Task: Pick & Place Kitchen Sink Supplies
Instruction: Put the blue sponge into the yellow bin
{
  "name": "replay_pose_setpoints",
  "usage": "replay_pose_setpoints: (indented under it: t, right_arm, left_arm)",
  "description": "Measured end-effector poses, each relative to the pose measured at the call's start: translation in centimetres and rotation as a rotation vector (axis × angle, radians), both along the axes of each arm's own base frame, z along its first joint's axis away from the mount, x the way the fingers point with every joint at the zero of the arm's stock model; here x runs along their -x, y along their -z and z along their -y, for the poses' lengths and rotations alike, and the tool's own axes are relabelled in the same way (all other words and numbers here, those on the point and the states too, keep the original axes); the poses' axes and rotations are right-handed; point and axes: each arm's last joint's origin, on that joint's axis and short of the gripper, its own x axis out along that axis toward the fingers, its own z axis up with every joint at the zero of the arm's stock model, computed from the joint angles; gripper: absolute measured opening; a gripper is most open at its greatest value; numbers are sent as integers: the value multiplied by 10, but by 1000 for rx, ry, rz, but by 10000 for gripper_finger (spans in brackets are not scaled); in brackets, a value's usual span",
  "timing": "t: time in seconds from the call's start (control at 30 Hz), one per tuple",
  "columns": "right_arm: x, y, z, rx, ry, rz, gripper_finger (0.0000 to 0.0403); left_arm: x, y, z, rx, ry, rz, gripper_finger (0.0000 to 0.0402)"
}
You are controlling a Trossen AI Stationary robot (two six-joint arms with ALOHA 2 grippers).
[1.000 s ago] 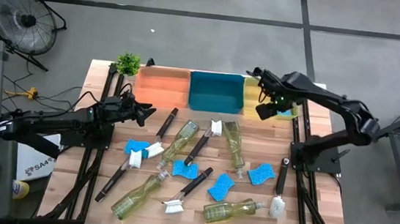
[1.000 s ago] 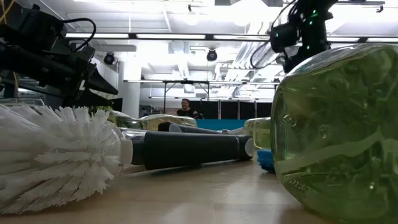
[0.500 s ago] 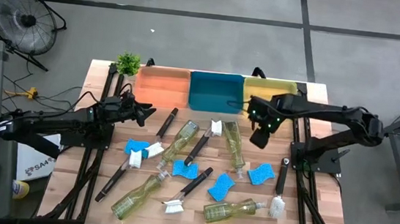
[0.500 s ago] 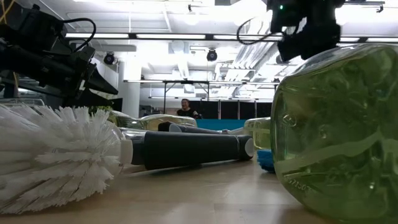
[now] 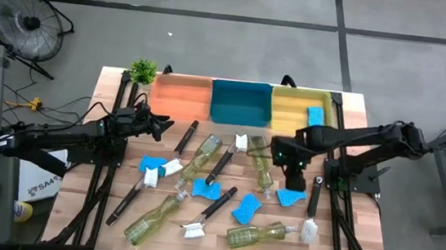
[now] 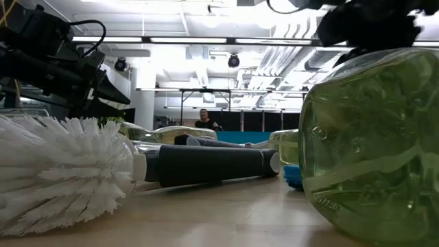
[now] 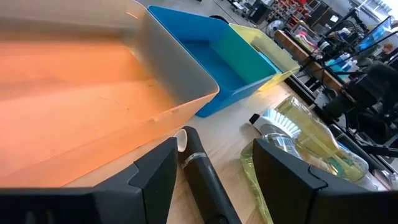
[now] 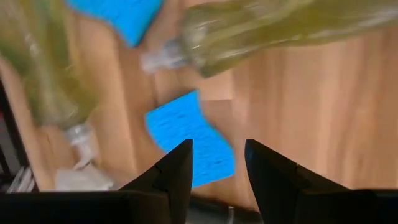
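Observation:
Clear bottles of yellow-green liquid [image 5: 202, 156], blue sponges [image 5: 204, 189] and black brushes with white heads [image 5: 311, 211] lie flat on the wooden table. One sponge [image 5: 316, 116] lies in the yellow bin [image 5: 290, 107]. My right gripper [image 5: 290, 179] points down, open, above another blue sponge [image 8: 186, 140] at the table's right, with nothing between its fingers. My left gripper [image 7: 214, 149] waits open at the left, near the orange bin [image 7: 93, 93], above a brush handle [image 7: 202, 171].
An orange bin [image 5: 180, 96], a blue bin [image 5: 240, 102] and the yellow bin stand in a row at the far edge. A small potted plant [image 5: 143, 70] sits at the far left corner. A bottle [image 5: 262, 160] lies just left of my right gripper.
My right gripper has swung from over the yellow bin toward the table's near edge, rolling about its own axis, and now hangs over the blue sponge at the right. Its fingers show no change in gap. The sponge in the yellow bin has come into view.

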Motion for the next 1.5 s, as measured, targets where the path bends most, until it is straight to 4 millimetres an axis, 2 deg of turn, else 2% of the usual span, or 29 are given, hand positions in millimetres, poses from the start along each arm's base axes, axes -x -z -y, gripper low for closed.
replay_pose_setpoints:
  t: [0.23, 0.5, 0.63, 0.83, 0.97, 1.13, 1.5]
  right_arm:
    - [-1, 8, -26, -111, -173, -50, 139]
    - [-14, 31, -44, -137, -228, -133, 139]
    - [-19, 40, -44, -131, -248, -130, 139]
    - [-14, 70, -44, -147, -309, -57, 139]
    - [-13, 74, -40, -38, -290, -47, 139]
    - [-13, 75, -38, 32, -363, -22, 139]
    - [-8, 95, -34, 28, -418, 32, 139]
  left_arm:
    - [0, 0, 0, 0, -1, 0, 205]
    - [0, 0, 0, 0, 0, 0, 205]
    - [0, 0, 0, 0, -1, 0, 205]
    - [0, 0, 0, 0, 0, 0, 205]
    - [0, 0, 0, 0, 0, 0, 205]
    - [0, 0, 0, 0, -1, 0, 205]
    - [0, 0, 0, 0, 0, 0, 205]
